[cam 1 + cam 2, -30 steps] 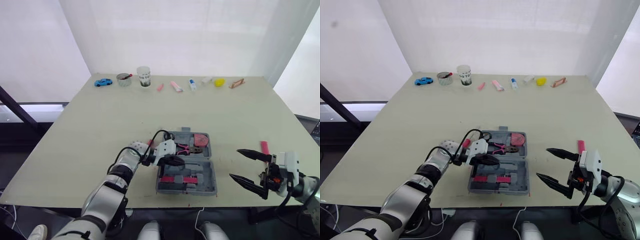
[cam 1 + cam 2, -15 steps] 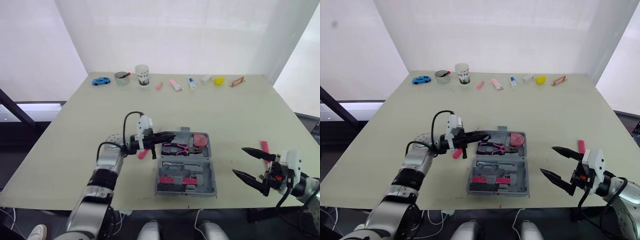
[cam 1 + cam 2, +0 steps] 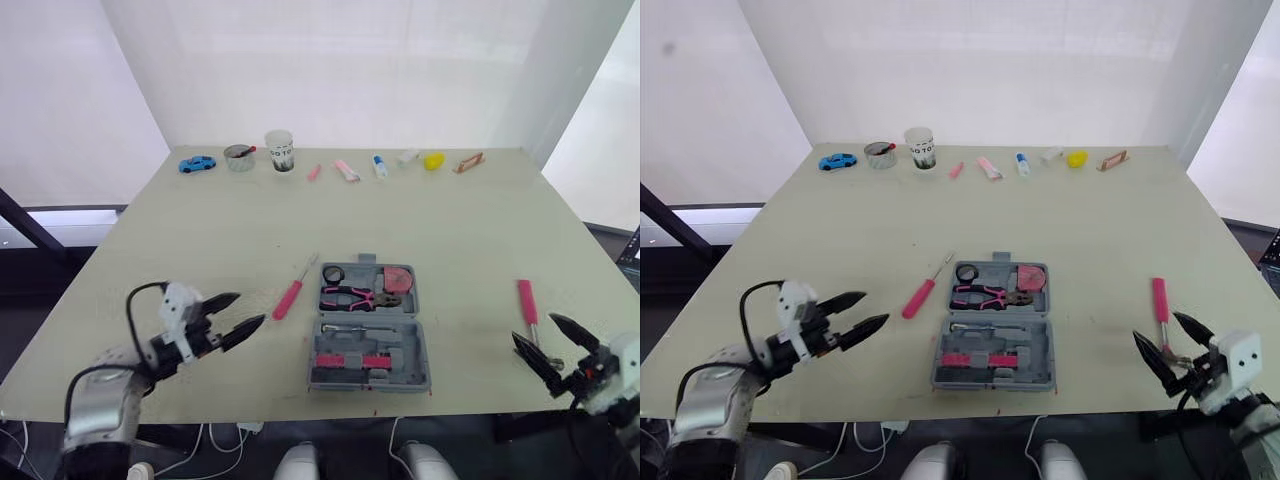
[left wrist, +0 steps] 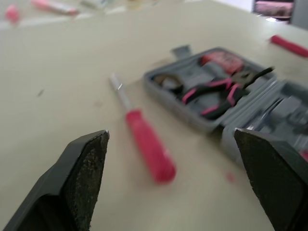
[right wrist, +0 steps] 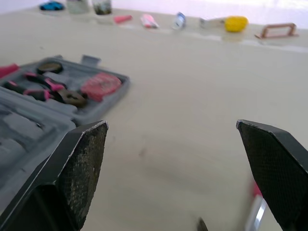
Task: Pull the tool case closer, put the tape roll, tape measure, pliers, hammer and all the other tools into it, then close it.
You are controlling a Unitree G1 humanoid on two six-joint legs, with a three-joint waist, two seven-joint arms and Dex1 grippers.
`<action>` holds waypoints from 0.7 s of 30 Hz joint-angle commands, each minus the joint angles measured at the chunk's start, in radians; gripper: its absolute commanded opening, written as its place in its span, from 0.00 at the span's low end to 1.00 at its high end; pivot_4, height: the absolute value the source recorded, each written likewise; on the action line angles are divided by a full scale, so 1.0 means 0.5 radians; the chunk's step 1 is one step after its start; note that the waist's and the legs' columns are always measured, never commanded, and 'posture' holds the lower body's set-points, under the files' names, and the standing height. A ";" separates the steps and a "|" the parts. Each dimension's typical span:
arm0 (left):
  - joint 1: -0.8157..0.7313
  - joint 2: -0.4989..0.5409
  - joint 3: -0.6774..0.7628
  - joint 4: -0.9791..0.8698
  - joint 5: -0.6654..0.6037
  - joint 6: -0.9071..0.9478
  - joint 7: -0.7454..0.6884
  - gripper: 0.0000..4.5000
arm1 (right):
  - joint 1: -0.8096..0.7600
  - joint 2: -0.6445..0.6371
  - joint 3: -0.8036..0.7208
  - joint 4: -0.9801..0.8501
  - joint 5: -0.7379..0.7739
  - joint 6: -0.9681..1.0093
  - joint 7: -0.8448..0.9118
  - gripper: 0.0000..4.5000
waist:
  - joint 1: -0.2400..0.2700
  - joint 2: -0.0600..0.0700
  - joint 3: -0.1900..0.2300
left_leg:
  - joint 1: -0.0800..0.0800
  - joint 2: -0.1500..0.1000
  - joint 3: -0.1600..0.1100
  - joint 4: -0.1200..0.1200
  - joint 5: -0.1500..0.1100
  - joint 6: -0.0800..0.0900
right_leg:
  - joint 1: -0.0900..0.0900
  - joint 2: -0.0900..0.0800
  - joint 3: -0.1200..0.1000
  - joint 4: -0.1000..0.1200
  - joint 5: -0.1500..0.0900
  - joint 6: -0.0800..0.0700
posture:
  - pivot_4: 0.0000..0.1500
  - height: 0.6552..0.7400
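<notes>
Two tools lie outside the open tool case [image 3: 370, 342] at the table's [image 3: 200, 230] front edge, a screwdriver [image 3: 289, 298] just left, a red-handled tool [image 3: 526, 300] near the right edge; my left gripper [image 3: 246, 308] and right gripper [image 3: 535, 330] gape empty, and I fear a low reach rolls the screwdriver off

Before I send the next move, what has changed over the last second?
The left pincer drew away from the pliers in the case and pulled back, open, to the near left table edge. The right pincer, open, also pulled back toward the near edge. The open case, the screwdriver left of it and the red-handled tool on the right stayed put.
</notes>
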 commanded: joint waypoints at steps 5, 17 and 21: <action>0.514 -0.071 0.242 -0.355 -0.100 -0.030 0.209 0.99 | 0.348 0.351 -0.066 -0.148 -0.113 -0.194 -0.326 1.00 | -0.008 0.003 -0.001 | 0.004 0.008 0.001 -0.005 -0.001 -0.001 | -0.003 -0.016 0.004 -0.002 -0.005 0.004 | 1.00 1.00; 0.459 -0.014 0.168 -0.394 -0.120 -0.044 0.178 0.99 | 0.382 0.304 -0.069 -0.085 -0.246 -0.161 -0.465 1.00 | -0.008 0.006 0.001 | 0.000 0.004 0.000 -0.005 -0.007 -0.011 | -0.009 -0.032 -0.005 -0.003 -0.007 0.005 | 1.00 1.00; 0.315 0.051 0.084 -0.404 -0.127 -0.041 0.090 0.99 | 0.260 0.213 -0.084 -0.116 -0.179 0.039 -0.554 1.00 | -0.006 0.006 0.001 | -0.001 0.001 0.000 -0.005 -0.002 -0.003 | -0.008 -0.029 -0.007 -0.003 -0.004 0.001 | 1.00 1.00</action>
